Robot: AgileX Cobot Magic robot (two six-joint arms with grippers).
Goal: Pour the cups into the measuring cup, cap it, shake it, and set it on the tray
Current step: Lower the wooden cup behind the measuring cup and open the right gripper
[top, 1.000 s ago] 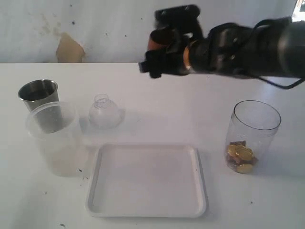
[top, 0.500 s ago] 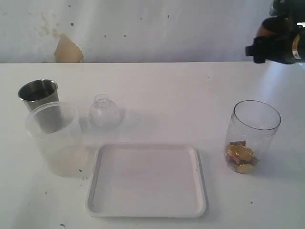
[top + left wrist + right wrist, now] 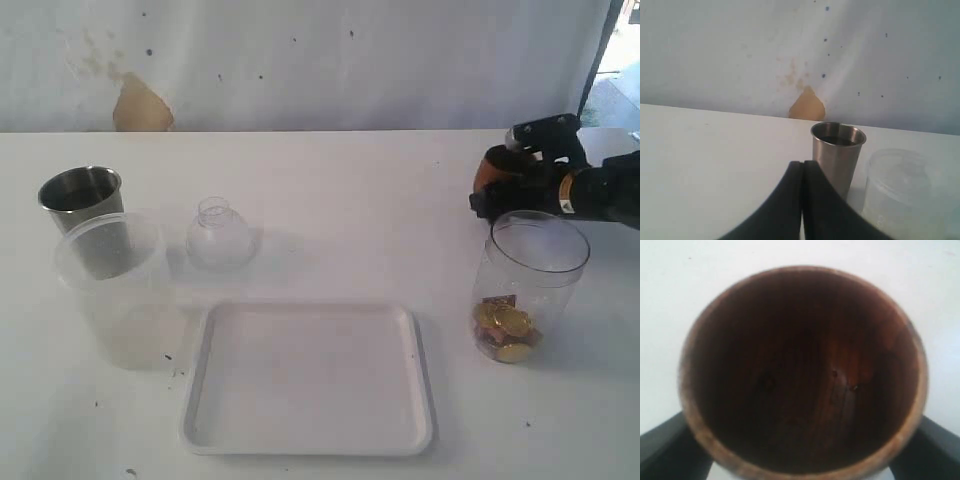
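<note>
the measuring cup [image 3: 530, 262], a tall clear straight-walled plastic jar, stands uncapped on the white table [image 3: 350, 190] at the right. it is apart from the flat white rectangular plastic tray [image 3: 200, 400] and has a small heap of gold coin-like pieces [image 3: 505, 330] at its bottom. just behind its rim hangs the right claw [image 3: 505, 185], grasping the small rounded brown wooden cup [image 3: 802, 375]. the right wrist view looks straight into that cup and shows it empty. so i judge the first pour done, and the step in hand is putting this cup aside.

the tapered shiny steel tumbler [image 3: 82, 200] and the larger frosted translucent plastic cup [image 3: 115, 300] stand at the far left, close together. the small clear dome-shaped lid [image 3: 218, 238] is near them. the left claw [image 3: 802, 200] is clenched on nothing and faces the tumbler.

the next move calls for setting the wooden cup down clear of the jar. then a claw must spread and take the tumbler without knocking the frosted cup beside it.
</note>
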